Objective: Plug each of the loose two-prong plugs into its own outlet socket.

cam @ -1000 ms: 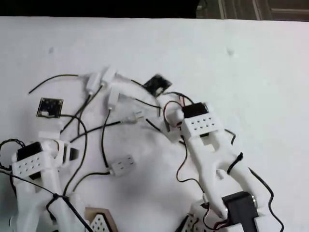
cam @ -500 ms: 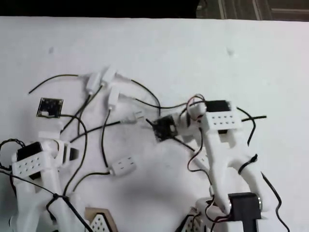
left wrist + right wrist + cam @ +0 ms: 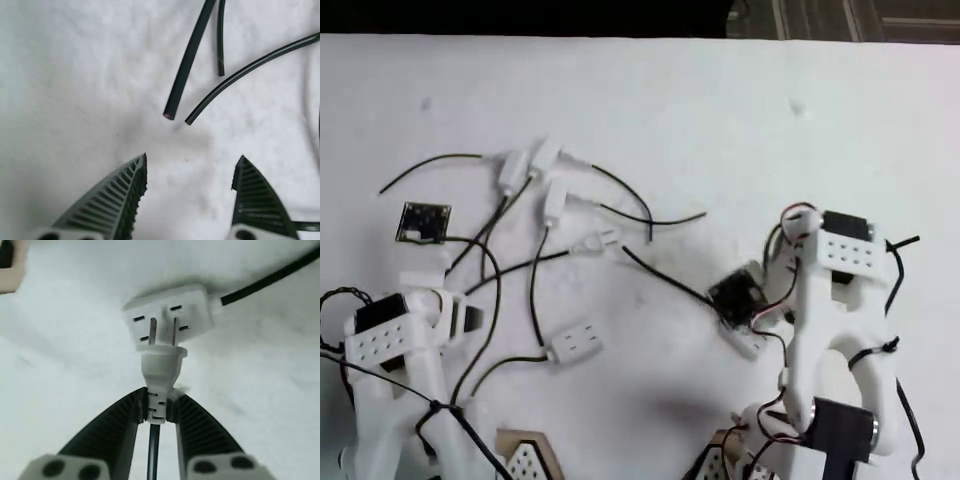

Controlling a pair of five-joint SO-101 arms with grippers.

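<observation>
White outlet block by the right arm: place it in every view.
High view: outlet block lower right, at the right arm's tip.
Right wrist view: just beyond the jaws, plug prongs at its slots.
Left wrist view: loose cord ends instead.
Shared landmark: the right gripper.

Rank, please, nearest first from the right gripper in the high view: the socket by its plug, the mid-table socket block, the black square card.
1. Nearby socket, at the right gripper.
2. Socket block, mid-table.
3. Black square card, far left.
</observation>
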